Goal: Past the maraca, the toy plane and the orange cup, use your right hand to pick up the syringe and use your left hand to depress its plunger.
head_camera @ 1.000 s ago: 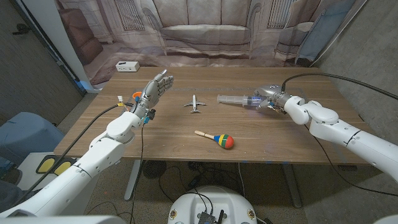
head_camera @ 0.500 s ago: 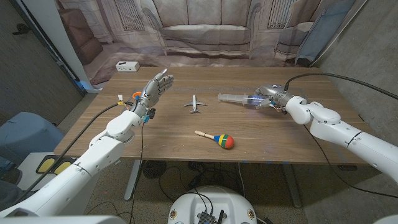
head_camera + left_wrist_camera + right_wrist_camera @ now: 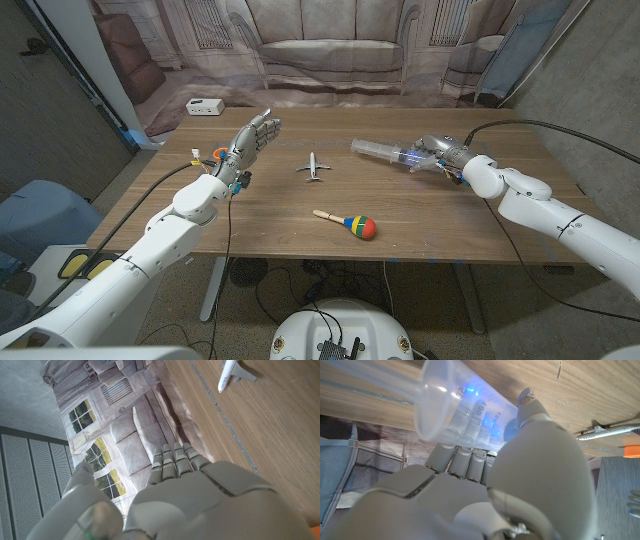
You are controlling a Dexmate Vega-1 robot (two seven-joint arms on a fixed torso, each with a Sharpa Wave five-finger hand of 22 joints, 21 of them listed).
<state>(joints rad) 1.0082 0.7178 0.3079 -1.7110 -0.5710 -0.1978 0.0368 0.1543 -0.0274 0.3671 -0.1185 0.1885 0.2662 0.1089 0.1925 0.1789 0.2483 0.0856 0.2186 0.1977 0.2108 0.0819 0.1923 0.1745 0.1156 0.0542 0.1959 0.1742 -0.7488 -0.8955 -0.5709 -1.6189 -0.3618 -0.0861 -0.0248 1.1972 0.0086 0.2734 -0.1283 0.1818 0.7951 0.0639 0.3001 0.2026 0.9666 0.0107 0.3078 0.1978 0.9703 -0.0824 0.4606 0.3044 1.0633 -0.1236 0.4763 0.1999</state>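
While the clear plastic syringe (image 3: 385, 152) hangs in the right hand's grip above the far right part of the brown wooden counter (image 3: 300, 215), the relation that matters is its long axis: it runs roughly from three o'clock to nine o'clock, with the free end pointing toward the left hand.

Going left to right, the grey left hand (image 3: 248, 142) stands raised over the counter's left side at about ten o'clock from the centre, fingers together and reaching upward, holding nothing; its wrist view shows the fingers (image 3: 172, 462) extended side by side. An orange cup (image 3: 219, 154) shows partly just behind that hand. Next comes the small white toy plane (image 3: 314, 166) near the middle, and at six o'clock from it the wooden-handled maraca with a red, yellow and blue head (image 3: 347, 222).

The syringe lies well apart from the left hand, at about three o'clock from it, past the plane. The right hand (image 3: 437, 156) wraps its fingers around the barrel (image 3: 470, 410). Which end bears the plunger I cannot tell for sure; judging by the task, the left hand would have to cross toward it
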